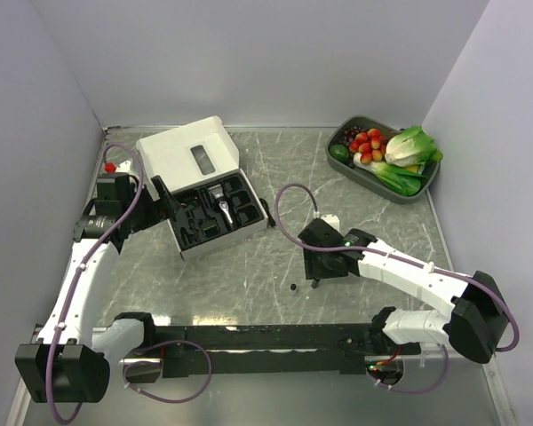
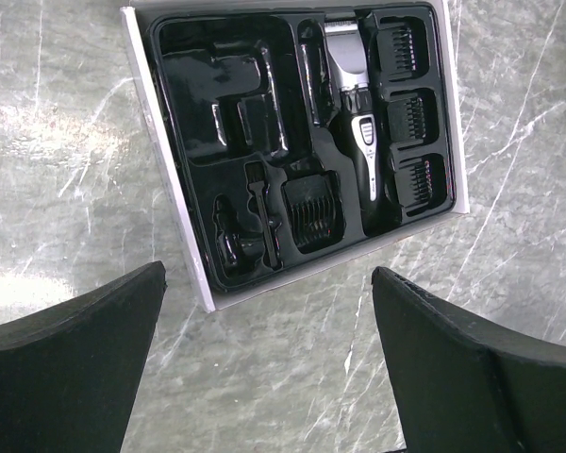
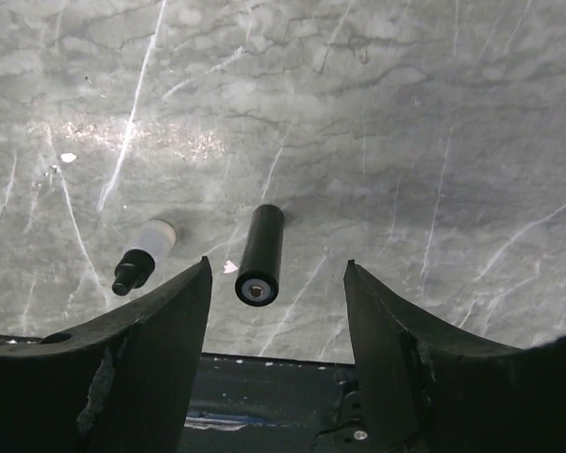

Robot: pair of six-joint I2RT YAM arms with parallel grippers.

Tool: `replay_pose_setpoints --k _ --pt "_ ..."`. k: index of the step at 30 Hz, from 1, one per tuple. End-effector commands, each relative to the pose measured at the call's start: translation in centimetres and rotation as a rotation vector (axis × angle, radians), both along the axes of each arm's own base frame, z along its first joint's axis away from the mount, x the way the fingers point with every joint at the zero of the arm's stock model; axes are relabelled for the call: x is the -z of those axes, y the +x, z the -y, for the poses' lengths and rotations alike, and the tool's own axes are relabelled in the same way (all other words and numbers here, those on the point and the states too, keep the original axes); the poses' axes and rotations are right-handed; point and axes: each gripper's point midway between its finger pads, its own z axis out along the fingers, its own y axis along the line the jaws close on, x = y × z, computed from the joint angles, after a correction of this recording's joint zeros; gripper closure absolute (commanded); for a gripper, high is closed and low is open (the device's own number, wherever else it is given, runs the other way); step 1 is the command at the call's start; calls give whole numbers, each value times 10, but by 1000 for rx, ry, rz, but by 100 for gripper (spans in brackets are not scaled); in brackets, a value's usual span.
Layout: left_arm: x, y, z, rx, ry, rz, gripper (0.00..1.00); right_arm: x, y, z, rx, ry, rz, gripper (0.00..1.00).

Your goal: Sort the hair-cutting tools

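Observation:
The slim black clipper with a silver blade head [image 2: 358,123] lies in the black moulded tray [image 2: 193,113] inside the white box; it also shows in the top view [image 1: 222,206]. Black comb attachments [image 2: 313,206] sit in other tray slots. My left gripper [image 2: 269,363] is open and empty over bare table just outside the box's edge, at the box's left side in the top view [image 1: 166,206]. A small black cylinder [image 3: 259,253] and a small pale bottle with a black cap [image 3: 141,253] lie loose on the table. My right gripper [image 3: 278,311] is open just above them, holding nothing.
The white box lid [image 1: 188,155] is folded open behind the tray. A grey tray [image 1: 359,123] of toy vegetables and fruit stands at the back right. One loose item [image 1: 293,287] lies left of the right gripper [image 1: 320,277], close to the black base rail.

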Motion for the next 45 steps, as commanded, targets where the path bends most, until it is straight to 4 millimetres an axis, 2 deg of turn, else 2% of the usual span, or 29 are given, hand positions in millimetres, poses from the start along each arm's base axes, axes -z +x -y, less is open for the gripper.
replay_pose_setpoints --k 1,6,17,23,26,28,29,32,34,35,38,41,43,45 --pt "-17 8 5 17 -16 55 3 2 -2 -3 38 39 -7 35" --pt "-13 8 4 18 -13 45 3 5 -2 -7 29 49 -19 47" --pt "-13 9 2 14 0 45 3 9 0 -11 13 35 -35 64" --pt "-12 10 4 24 -3 47 3 4 3 -10 4 17 -25 87" --pt "-15 12 7 46 -10 59 3 -13 9 -9 -14 7 9 93" --pt "-20 14 12 75 -25 79 3 -35 18 -14 -30 24 53 94" --pt "-21 14 15 92 -29 90 3 -43 19 -10 -44 4 63 94" --pt "-27 14 30 178 -74 139 3 -89 34 -25 -91 66 116 94" --pt "-34 12 45 260 -117 185 3 -104 38 -31 -117 103 113 93" --pt "-36 10 50 289 -132 200 3 -119 44 -38 -153 124 132 94" --pt "-49 4 65 378 -173 246 3 -141 44 -56 -258 190 111 93" --pt "-61 3 71 418 -183 275 3 -154 43 -75 -358 249 88 93" --pt "-69 2 73 430 -190 281 3 -155 40 -94 -430 312 40 93" --pt "-77 -2 80 465 -220 297 3 -166 38 -112 -489 386 30 95"
